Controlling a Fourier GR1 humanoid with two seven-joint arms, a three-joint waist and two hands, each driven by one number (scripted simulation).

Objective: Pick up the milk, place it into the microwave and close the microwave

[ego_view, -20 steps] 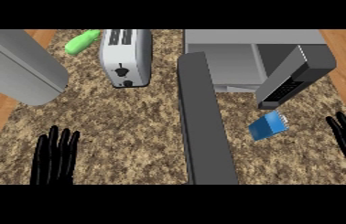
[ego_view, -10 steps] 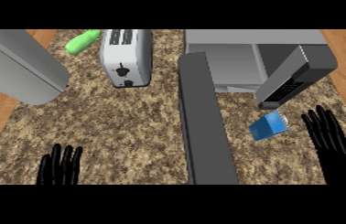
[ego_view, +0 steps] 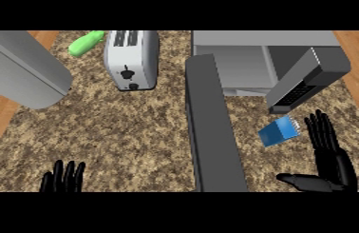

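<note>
Seen steeply from above, a speckled brown counter (ego_view: 133, 132) fills the view. At far left a large grey slab (ego_view: 28, 70) tilts over the wooden edge. At the bottom left the left hand (ego_view: 63, 179) rests with fingers straight and up, holding nothing. Above it lie a green object (ego_view: 85, 43) and a silver toaster (ego_view: 130, 58). A long dark panel (ego_view: 212, 132), likely the microwave door, runs down the middle, swung open. To its right sits the microwave (ego_view: 242, 61), its cavity showing. The blue milk (ego_view: 278, 131) lies on the counter just below it, between the door and the right hand (ego_view: 329, 163). That hand is spread wide, thumb out, near the milk but apart from it, holding nothing. To grasp well, it should close around the milk's sides while keeping clear of the door.
</note>
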